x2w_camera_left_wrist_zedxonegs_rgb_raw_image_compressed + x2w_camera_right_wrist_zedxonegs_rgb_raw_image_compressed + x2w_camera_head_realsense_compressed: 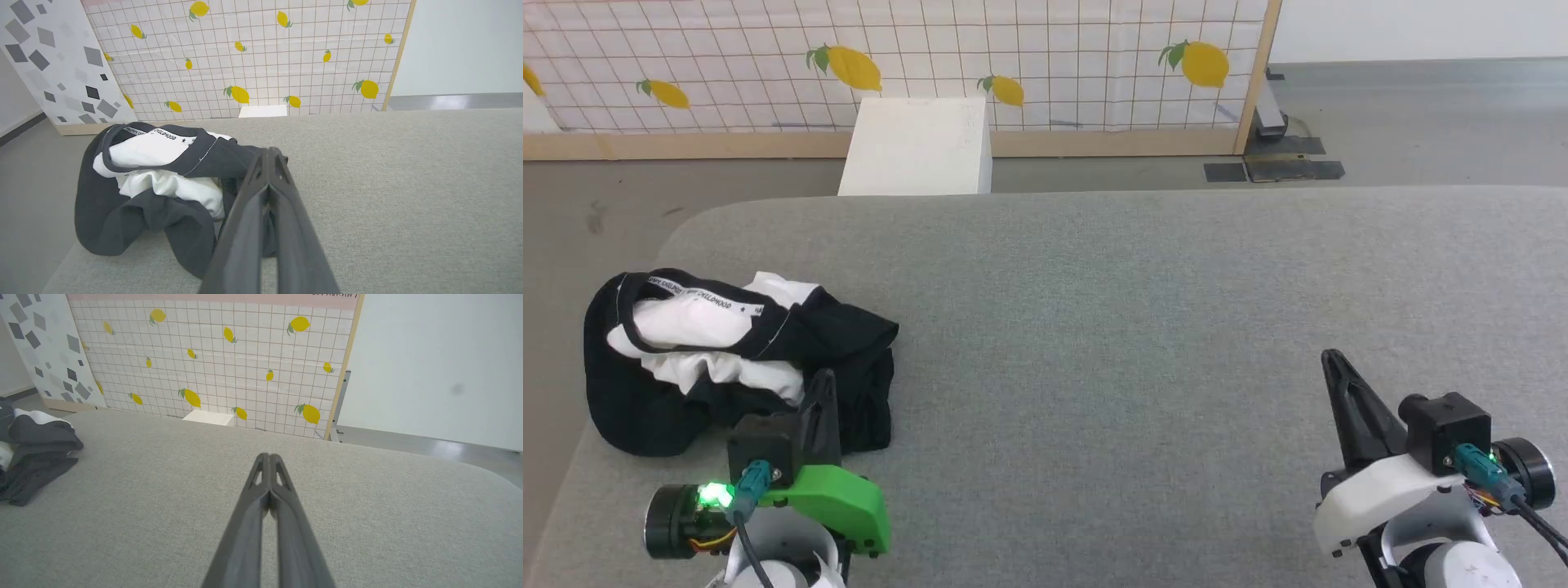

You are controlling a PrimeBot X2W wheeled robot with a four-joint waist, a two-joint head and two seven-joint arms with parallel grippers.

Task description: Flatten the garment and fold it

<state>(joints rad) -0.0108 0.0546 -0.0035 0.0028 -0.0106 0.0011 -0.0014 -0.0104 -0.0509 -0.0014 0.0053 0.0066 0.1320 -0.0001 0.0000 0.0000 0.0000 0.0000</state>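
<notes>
Right, from the head view we see the T-shirt (727, 359) crumpled in a heap at the left edge of the grey fabric-covered table (1135, 310), black sleeves bunched round the white panel, nothing flattened yet; the left gripper (823, 380) stands at the heap's near right edge and the right gripper (1331, 361) well apart at the lower right, each with fingers pressed together; a white box (919, 147) sits on the floor beyond the table; from the left wrist view the two fingers meet along their length with no cloth between them that we can see, the tip level with a black fold, though we cannot tell whether it touches; the collar band (163, 136) lies uppermost, far left; from the right wrist view the jaws are closed together over bare table, the shirt at the far left edge; we judge the step in hand to be the first grasp for spreading; we should part the left fingers before descending, pinch one layer at a shoulder beside the collar rather than the whole bunch, bring the right arm across to a second point, and draw both toward the table's middle, since the heap seems to hang over the left edge
</notes>
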